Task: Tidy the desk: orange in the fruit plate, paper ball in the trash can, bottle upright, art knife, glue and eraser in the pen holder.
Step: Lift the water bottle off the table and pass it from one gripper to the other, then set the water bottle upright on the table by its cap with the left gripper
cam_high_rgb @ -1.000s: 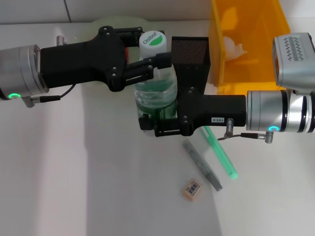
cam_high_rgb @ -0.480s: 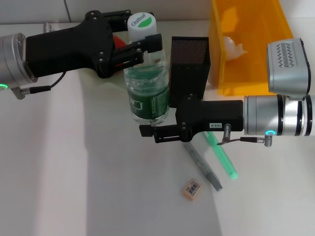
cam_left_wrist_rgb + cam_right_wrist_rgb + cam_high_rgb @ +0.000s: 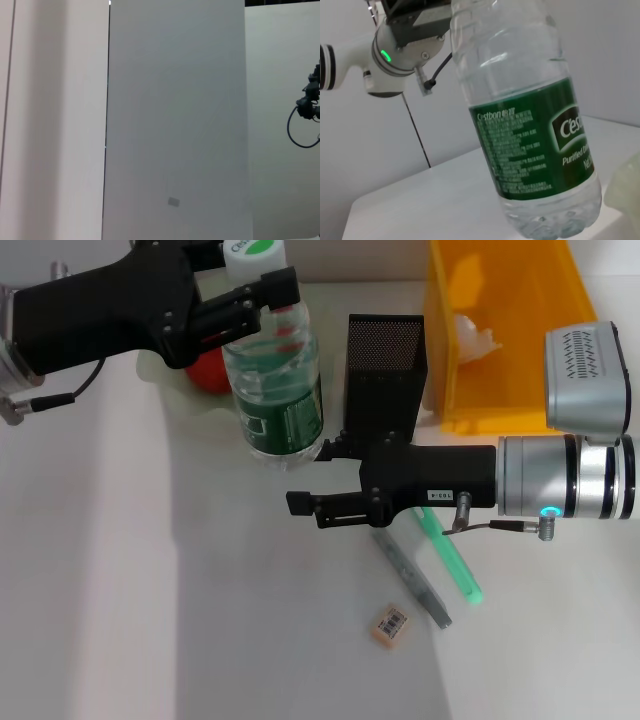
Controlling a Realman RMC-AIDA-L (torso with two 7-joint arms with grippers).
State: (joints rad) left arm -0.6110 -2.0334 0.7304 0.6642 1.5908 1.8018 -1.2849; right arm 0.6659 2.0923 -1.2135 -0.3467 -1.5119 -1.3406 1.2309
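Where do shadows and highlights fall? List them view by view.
Head view: a broad grey shadow band crosses the table. Left wrist view: pale and grey vertical bands. Right wrist view: highlights on the bottle the left hand holds.

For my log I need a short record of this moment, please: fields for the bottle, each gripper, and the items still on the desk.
bottle: held near its neck, nearly upright
left gripper: shut on bottle
right gripper: open, apart from the bottle
pen holder: beside bottle
eraser: on desk
art knife: on desk
glue: on desk
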